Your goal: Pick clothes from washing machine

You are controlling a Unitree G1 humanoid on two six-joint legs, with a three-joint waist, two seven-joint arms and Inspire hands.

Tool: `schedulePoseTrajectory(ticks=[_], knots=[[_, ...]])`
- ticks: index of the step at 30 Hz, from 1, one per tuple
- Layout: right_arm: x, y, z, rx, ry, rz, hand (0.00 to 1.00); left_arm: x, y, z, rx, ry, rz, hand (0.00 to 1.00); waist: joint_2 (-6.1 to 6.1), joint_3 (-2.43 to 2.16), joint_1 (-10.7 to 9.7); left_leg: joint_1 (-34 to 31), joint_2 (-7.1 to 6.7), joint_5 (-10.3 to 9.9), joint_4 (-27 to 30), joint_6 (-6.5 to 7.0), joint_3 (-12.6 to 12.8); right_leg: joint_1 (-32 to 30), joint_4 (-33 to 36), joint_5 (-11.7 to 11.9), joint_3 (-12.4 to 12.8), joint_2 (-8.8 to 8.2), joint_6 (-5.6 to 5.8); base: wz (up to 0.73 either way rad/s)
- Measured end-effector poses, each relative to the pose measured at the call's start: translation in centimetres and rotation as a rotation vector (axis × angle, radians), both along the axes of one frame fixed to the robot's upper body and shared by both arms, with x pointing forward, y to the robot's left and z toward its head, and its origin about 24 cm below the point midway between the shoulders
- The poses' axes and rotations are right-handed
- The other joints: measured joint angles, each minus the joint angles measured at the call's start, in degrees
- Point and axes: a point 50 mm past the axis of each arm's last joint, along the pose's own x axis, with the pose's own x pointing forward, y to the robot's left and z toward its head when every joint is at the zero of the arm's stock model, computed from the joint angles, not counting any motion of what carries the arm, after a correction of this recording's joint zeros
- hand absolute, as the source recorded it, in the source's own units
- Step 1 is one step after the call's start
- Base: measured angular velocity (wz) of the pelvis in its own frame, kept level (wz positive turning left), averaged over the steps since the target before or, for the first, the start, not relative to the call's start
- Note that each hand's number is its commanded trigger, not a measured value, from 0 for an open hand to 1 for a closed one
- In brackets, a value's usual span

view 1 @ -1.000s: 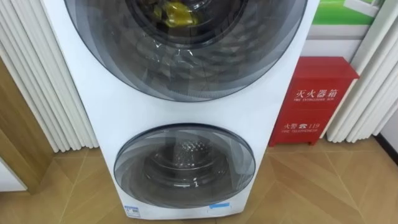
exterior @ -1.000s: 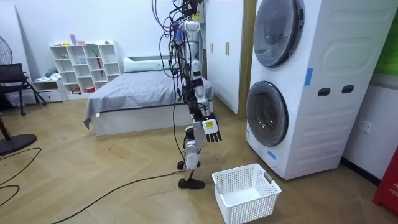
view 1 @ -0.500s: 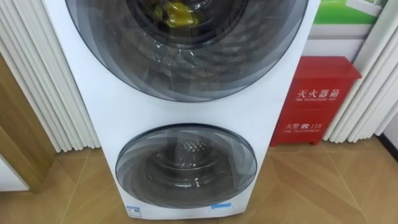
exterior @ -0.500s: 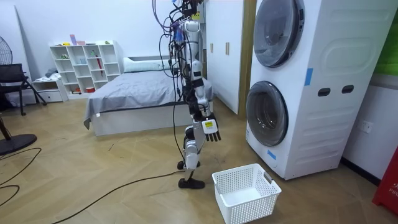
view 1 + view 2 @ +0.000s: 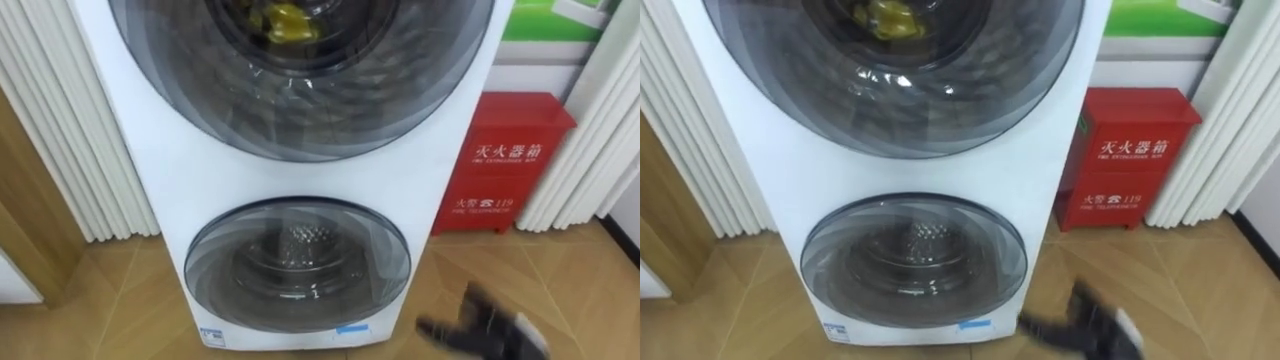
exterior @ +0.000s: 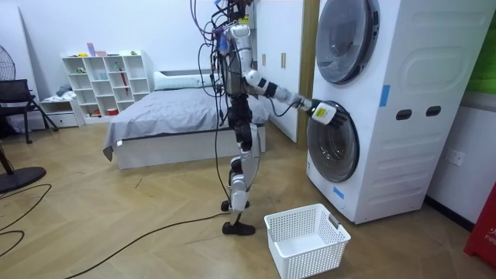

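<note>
Right robot hand at the front of the stacked washing machine.
The right robot hand (image 5: 482, 325), too blurred to tell whether its fingers are apart or together, is level with the closed lower door (image 5: 297, 263), off its lower right edge. The yellow clothes (image 5: 285, 20) lie well above it and to its left, behind the shut upper door (image 5: 300, 100) of the washing machine (image 5: 180, 180). A white basket (image 6: 314, 258) stands on the floor beside the robot.
</note>
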Motion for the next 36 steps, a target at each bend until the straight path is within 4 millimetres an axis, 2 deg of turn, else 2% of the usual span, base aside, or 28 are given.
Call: schedulePoseTrajectory(ticks=[4, 8, 11, 15, 18, 21, 22, 23, 24, 25, 26, 27, 28, 29, 32, 36], knots=[[2.1, 0.2, 3.1, -0.050, -0.118, 0.002, 0.00, -0.4, 0.1, -0.1, 0.015, 0.044, -0.031, 0.00, -0.44, -0.28, 0.7, 0.2, -0.02, 0.0, 0.0, 0.02, -0.2, 0.1, 0.0, 0.0, 0.5, -0.05, 0.00, 0.00], [4.5, 0.0, 7.2, -0.071, -0.256, -0.002, 0.00, -1.2, 0.6, 0.0, 0.040, 0.097, -0.055, 0.00, -0.54, -0.27, 0.7, 0.2, -0.03, 0.0, -0.2, 0.02, -0.4, 0.2, 0.0, 0.0, 0.3, -0.04, 0.00, 0.00], [5.5, -0.2, 9.6, -0.083, -0.333, -0.016, 0.00, -1.7, 0.7, 0.0, 0.046, 0.124, -0.058, 0.00, -0.62, -0.24, 0.8, 0.6, 0.01, 0.0, -0.7, 0.02, -1.2, 0.5, 0.0, 0.0, 0.3, 0.07, 0.00, 0.10], [5.7, 0.0, 11.1, -0.093, -0.392, -0.022, 0.00, -1.5, 0.7, 0.1, 0.053, 0.126, -0.063, 0.00, -0.96, -0.32, 1.3, 0.8, 0.13, 0.0, -1.4, 0.02, -1.9, 0.4, 0.0, 0.0, 0.4, 0.26, 0.00, 0.07], [6.0, 0.1, 11.8, -0.108, -0.410, -0.042, 0.00, -1.2, 0.8, 0.1, 0.059, 0.129, -0.076, 0.00, -1.10, -0.35, 2.5, 0.9, 0.26, 0.0, -1.4, 0.03, -2.2, 0.2, 0.4, 0.0, 0.3, 0.26, 0.00, -0.05], [6.0, -0.1, 12.0, -0.118, -0.411, -0.063, 0.00, -1.0, 0.8, 0.1, 0.057, 0.128, -0.079, 0.00, -0.66, -0.16, 2.5, 1.2, 1.15, 0.1, -1.6, 0.08, -5.6, -1.9, 4.3, 0.0, -0.6, 0.48, 0.01, -0.16], [6.2, -0.1, 12.2, -0.121, -0.417, -0.071, 0.00, -0.8, 0.8, 0.2, 0.058, 0.124, -0.087, 0.00, -0.14, 0.25, 2.2, 1.9, 1.83, 0.4, -1.9, 0.33, -9.8, -4.6, 8.8, -0.6, -1.7, 0.81, 0.46, -0.41], [6.3, 0.0, 12.3, -0.121, -0.421, -0.072, 0.00, -0.4, 1.2, 0.3, 0.072, 0.115, -0.100, 0.00, 0.22, 0.17, 2.6, 2.2, 2.99, 0.4, -2.1, 0.30, -13.3, -6.9, 6.1, -2.0, 0.7, 3.19, -0.26, -0.54], [6.4, 0.2, 12.6, -0.120, -0.432, -0.065, 0.00, -0.4, 1.6, 0.5, 0.085, 0.116, -0.102, 0.00, -0.08, 0.05, 2.9, 1.9, 3.41, 0.3, -2.0, 0.17, -13.5, -8.0, 1.5, -0.7, 2.1, 4.16, -1.73, -0.69], [7.1, 0.6, 13.8, -0.126, -0.465, -0.052, 0.00, -0.8, 2.3, 0.6, 0.107, 0.133, -0.106, 0.00, -1.50, 0.45, 3.2, 1.4, 3.15, -0.3, -1.9, -1.07, -13.0, -10.0, -1.9, 8.0, 0.9, 3.88, -3.92, -0.21], [7.2, 0.2, 14.0, -0.143, -0.463, -0.076, 0.00, -0.8, 2.2, 0.6, 0.109, 0.146, -0.117, 0.00, -0.92, 0.29, 1.9, 1.7, 4.46, -1.3, -2.0, -3.70, -11.2, -9.7, -0.1, 8.2, -1.2, 4.13, -3.72, 0.06], [7.1, 0.0, 14.0, -0.153, -0.458, -0.089, 0.00, -0.7, 2.2, 0.6, 0.109, 0.144, -0.120, 0.00, -0.99, 0.32, 1.7, 1.8, 4.77, -0.9, -2.3, -4.34, -9.1, -9.3, 0.1, 8.2, -1.6, 4.03, -3.72, 0.49], [7.1, -0.6, 14.2, -0.174, -0.457, -0.105, 0.00, -0.4, 2.0, 0.6, 0.110, 0.137, -0.139, 0.00, -1.09, 0.38, 1.7, 1.8, 5.40, -0.2, -3.3, -4.55, -5.0, -8.3, -0.1, 8.1, -1.5, 3.89, -3.58, 0.40], [7.1, -0.7, 14.3, -0.179, -0.459, -0.109, 0.00, -0.3, 1.9, 0.5, 0.110, 0.142, -0.149, 0.00, -1.10, 0.33, 1.9, 1.7, 5.48, 0.3, -3.4, -3.68, -3.2, -7.9, -0.1, 7.8, -1.0, 3.86, -3.10, 0.36], [7.1, -1.0, 14.0, -0.168, -0.433, -0.122, 0.00, -0.8, 1.8, 0.4, 0.118, 0.187, -0.150, 0.00, -1.76, 0.16, 2.5, 1.8, 4.60, 0.5, -3.2, -3.03, -2.5, -7.7, -0.1, 7.5, -1.1, 3.45, -2.77, 0.07], [7.1, -1.1, 14.0, -0.163, -0.431, -0.116, 0.00, -1.7, 2.1, 0.5, 0.126, 0.217, -0.142, 0.00, -1.86, 0.10, 2.6, 1.6, 3.61, 0.7, -3.1, -2.37, -2.4, -7.6, -0.1, 7.2, -1.4, 2.74, -2.19, 0.05]])
